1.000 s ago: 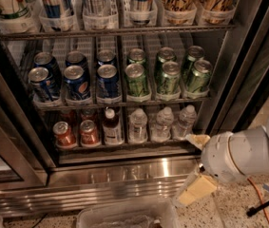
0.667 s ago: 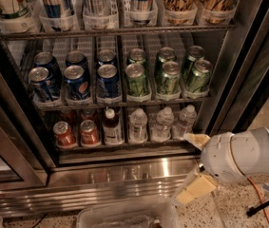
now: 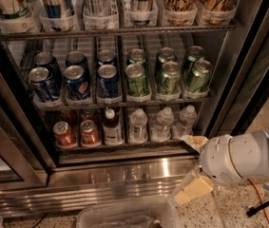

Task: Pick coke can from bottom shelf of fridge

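Note:
Two red coke cans (image 3: 64,135) stand side by side at the left front of the bottom shelf (image 3: 124,147) of the open fridge (image 3: 124,172), with more red cans dimly behind them. My gripper (image 3: 194,166) is low at the right, in front of the fridge's steel base and below the shelf's right end. Its two pale yellow fingers (image 3: 194,189) are spread apart and hold nothing. It is well to the right of the red cans and apart from them.
On the bottom shelf, a dark bottle (image 3: 111,127) and three water bottles (image 3: 161,125) stand right of the red cans. Blue cans (image 3: 77,82) and green cans (image 3: 167,77) fill the middle shelf. A clear plastic bin (image 3: 124,216) sits on the floor. The dark door frame (image 3: 248,80) stands at right.

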Robot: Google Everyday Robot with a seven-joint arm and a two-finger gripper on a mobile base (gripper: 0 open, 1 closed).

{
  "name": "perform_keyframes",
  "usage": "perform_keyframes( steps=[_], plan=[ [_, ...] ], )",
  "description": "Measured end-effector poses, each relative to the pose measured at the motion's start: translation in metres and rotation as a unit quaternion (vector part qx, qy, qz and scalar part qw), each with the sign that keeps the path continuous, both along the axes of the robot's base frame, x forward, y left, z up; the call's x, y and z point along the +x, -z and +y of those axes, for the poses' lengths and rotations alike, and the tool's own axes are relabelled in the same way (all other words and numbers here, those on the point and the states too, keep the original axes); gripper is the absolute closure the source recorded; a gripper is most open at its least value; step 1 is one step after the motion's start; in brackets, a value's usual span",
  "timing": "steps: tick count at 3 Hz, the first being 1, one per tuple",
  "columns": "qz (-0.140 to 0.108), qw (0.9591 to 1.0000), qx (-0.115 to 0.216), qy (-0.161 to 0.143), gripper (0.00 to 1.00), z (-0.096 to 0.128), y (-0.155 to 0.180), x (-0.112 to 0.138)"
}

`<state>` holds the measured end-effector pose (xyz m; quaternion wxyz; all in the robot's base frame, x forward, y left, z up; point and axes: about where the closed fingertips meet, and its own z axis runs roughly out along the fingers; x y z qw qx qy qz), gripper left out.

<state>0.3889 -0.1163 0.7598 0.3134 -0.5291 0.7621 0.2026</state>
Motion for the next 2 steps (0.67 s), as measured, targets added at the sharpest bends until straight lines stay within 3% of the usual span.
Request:
perform_keyframes(
  steps=[1,2],
  plan=[
    [-0.004,0.9993,0.036,0.007,0.00,0.022,0.009,-0.001],
    [-0.014,0.9958,0.088,0.023,0.00,0.053,0.019,-0.006]
  ],
)
